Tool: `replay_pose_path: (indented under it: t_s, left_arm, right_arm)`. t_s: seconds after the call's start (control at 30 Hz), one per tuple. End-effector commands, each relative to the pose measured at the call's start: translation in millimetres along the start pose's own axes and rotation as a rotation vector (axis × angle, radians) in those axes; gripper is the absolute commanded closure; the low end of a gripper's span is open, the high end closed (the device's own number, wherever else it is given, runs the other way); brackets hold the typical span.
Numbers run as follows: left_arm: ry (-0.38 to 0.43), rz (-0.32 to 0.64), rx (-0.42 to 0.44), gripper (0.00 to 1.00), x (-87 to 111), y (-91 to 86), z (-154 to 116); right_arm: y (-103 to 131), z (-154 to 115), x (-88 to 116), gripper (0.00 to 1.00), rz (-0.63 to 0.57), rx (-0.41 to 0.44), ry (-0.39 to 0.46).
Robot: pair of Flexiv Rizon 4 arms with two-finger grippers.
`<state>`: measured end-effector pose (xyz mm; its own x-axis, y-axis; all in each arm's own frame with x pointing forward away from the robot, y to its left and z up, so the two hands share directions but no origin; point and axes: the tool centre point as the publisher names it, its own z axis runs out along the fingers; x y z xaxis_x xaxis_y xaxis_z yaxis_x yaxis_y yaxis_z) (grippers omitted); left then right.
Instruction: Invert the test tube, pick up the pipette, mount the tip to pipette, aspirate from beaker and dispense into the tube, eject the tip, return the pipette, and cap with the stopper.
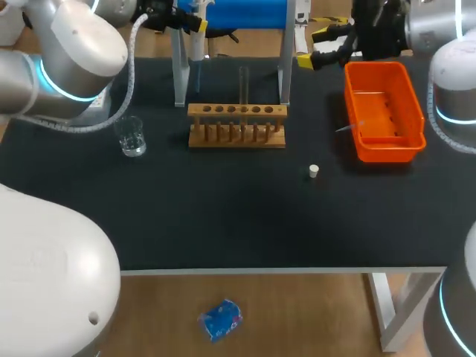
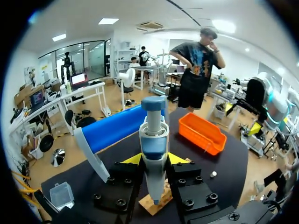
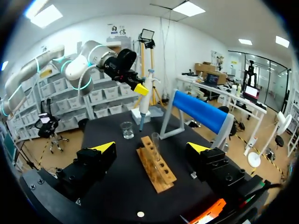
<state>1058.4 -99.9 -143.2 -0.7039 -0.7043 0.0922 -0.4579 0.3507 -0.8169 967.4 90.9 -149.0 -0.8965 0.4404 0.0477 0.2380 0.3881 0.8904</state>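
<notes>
Black matting covers the table (image 1: 223, 223) in the head view. At its far edge the left gripper (image 1: 192, 22) holds the pipette (image 1: 198, 52) upright, close beside a leg of the blue-topped stand (image 1: 245, 11). The right gripper (image 1: 316, 46) hangs with its jaws spread wide and nothing in them, just beyond the orange tray (image 1: 407, 119). The test tube (image 1: 243, 83) stands upright in the wooden rack (image 1: 236, 137), with the beaker (image 1: 132, 137) well off toward the left arm. The small white stopper (image 1: 314, 171) lies loose between rack and tray. The left wrist view shows the pipette (image 2: 154, 140) clamped between both fingers of the left gripper (image 2: 155, 161), with the stand (image 2: 117, 128) right beside it. A careless swing would likely knock that leg, and the smooth tapered body could tilt in the grip. In the right wrist view the right gripper (image 3: 152, 148) gapes wide, looking along the rack (image 3: 159, 175) toward the tube (image 3: 153, 140) and the beaker (image 3: 126, 129). The stopper (image 3: 140, 214) lies well away from the gripper on bare mat, and an off-centre pinch would probably flick or roll it. The tall tube stands in any arm's way across the rack.
</notes>
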Motion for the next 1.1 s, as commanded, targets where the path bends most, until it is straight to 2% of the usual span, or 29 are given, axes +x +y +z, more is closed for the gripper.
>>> replay_pose_path:
  t_s: [0.03,0.07,0.23,0.53,0.9,1.1]
  left_arm:
    - [0.002,-0.017,-0.083,1.0,-18.1,-5.8,18.8]
    - [-0.022,-0.02,-0.11,1.0,-25.7,-5.8,22.8]
    - [-0.037,-0.035,-0.125,1.0,-45.1,-9.1,31.1]
    - [-0.108,-0.065,-0.2,1.0,-69.3,-15.9,41.1]
    - [-0.177,-0.14,-0.257,1.0,-92.5,-19.3,51.4]
    - [-0.215,-0.167,-0.28,1.0,-97.8,-21.5,53.0]
  right_arm:
    - [7.4,14.5,-1.4,0.0,0.007,0.069,-0.066]
    - [8.5,18.7,-4.3,0.0,0.01,0.076,-0.078]
    - [13.4,34.2,-13.0,0.0,0.0,0.085,-0.089]
    - [14.9,56.3,-29.8,0.0,-0.01,0.132,-0.101]
    - [21.8,90.6,-48.3,0.0,-0.012,0.134,-0.111]
    - [22.9,91.7,-49.4,0.0,-0.013,0.125,-0.118]
